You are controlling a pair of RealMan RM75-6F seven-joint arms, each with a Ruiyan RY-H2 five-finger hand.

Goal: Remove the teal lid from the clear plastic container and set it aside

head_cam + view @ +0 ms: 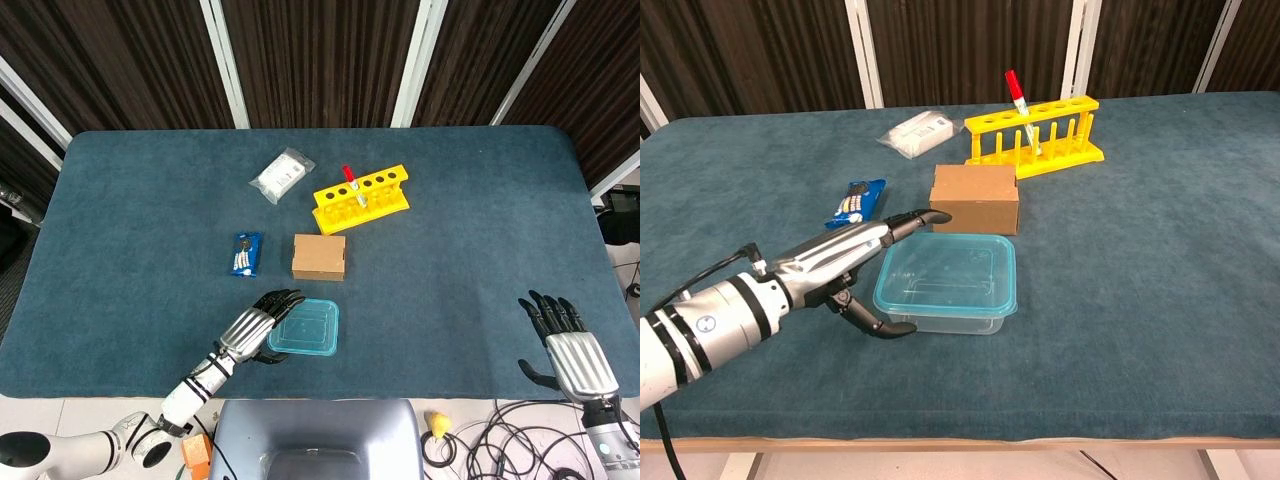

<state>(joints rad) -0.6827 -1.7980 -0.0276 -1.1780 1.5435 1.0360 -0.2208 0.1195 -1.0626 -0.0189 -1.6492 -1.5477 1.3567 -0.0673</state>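
The clear plastic container with its teal lid point(307, 327) point(948, 276) sits near the table's front edge, lid on. My left hand point(258, 322) point(855, 262) lies against the container's left side, fingers stretched along the far-left edge of the lid and thumb curled toward its near-left corner; it holds nothing that I can see. My right hand point(568, 352) hovers at the front right of the table, far from the container, fingers apart and empty. The chest view does not show the right hand.
A brown cardboard box point(319, 256) point(976, 198) stands just behind the container. A blue packet point(246, 253) point(857, 201) lies to its left. Further back are a yellow test-tube rack point(361, 198) point(1036, 135) with a red-capped tube and a white bag point(281, 175) point(918, 133).
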